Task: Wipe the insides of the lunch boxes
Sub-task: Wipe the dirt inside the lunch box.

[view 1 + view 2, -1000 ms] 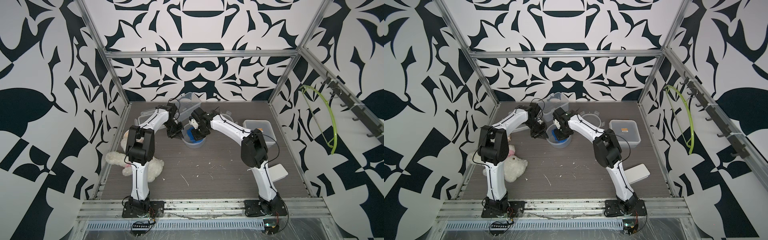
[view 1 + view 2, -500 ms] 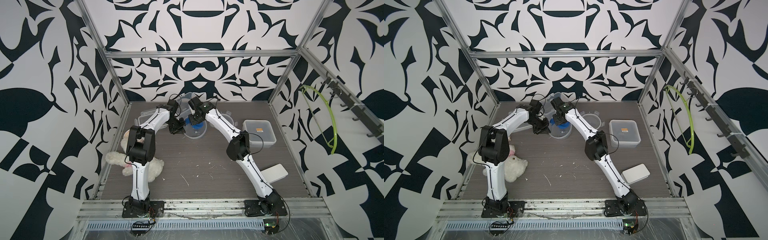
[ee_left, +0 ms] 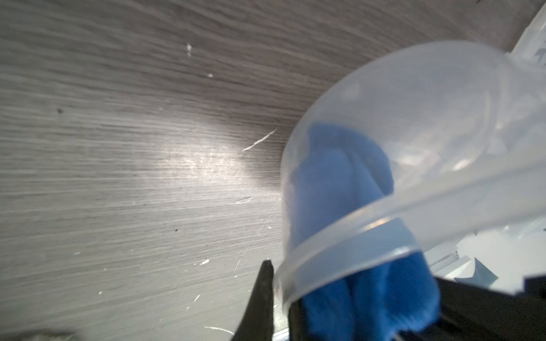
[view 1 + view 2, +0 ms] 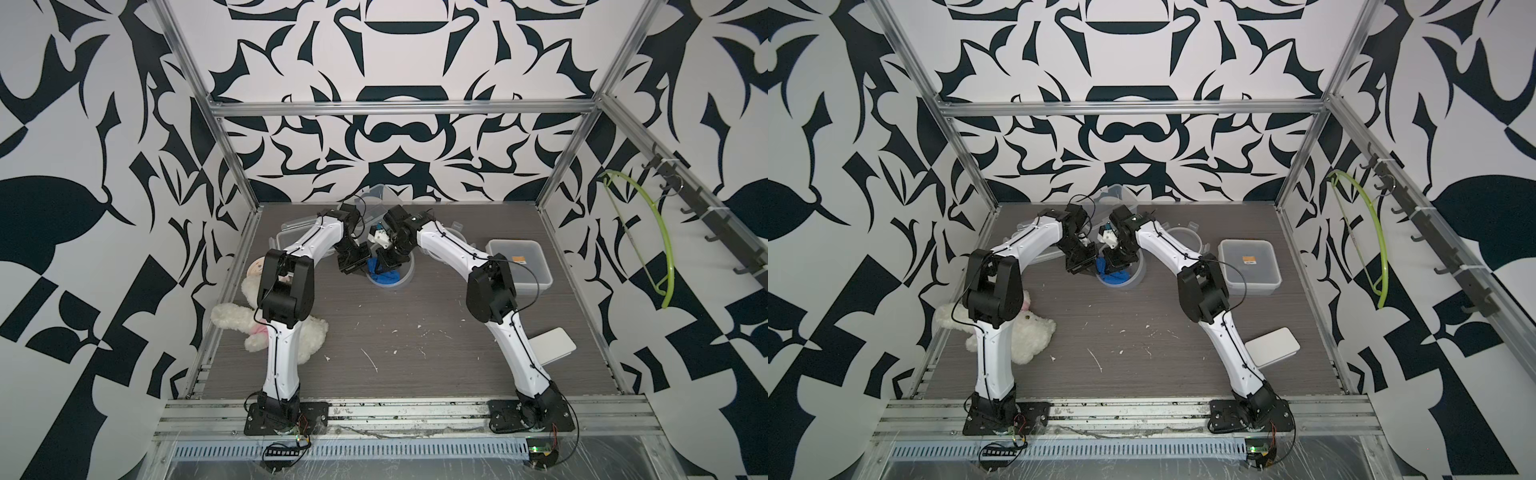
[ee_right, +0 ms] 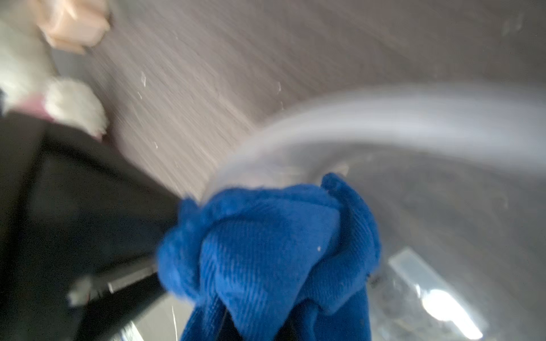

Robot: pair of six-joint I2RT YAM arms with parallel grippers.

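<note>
The round lunch box point(image 4: 402, 277) point(image 4: 1133, 276) stands mid-table, open. My left gripper point(image 4: 356, 266) point(image 3: 280, 295) is shut on its near-left rim point(image 3: 384, 230), one finger outside and one inside. My right gripper point(image 4: 386, 268) point(image 5: 266, 310) reaches into the box, shut on a bunched blue cloth point(image 4: 384, 276) point(image 5: 266, 251) that hides its fingertips. The cloth point(image 3: 339, 177) presses the inner wall by the rim. A square lunch box point(image 4: 519, 262) with a lid and orange sticker sits to the right. Another clear lunch box point(image 4: 374, 199) leans at the back wall.
A round clip lid point(image 4: 1183, 237) lies behind the right forearm. A flat white lid point(image 4: 552, 345) rests at the front right. A white plush toy point(image 4: 299, 332) lies beside the left arm's base. A clear container point(image 4: 286, 239) sits behind the left forearm. White scraps dot the table front.
The right gripper with the cloth swung up toward the back wall, then came back down into the round box. The left gripper kept its hold on the rim.
</note>
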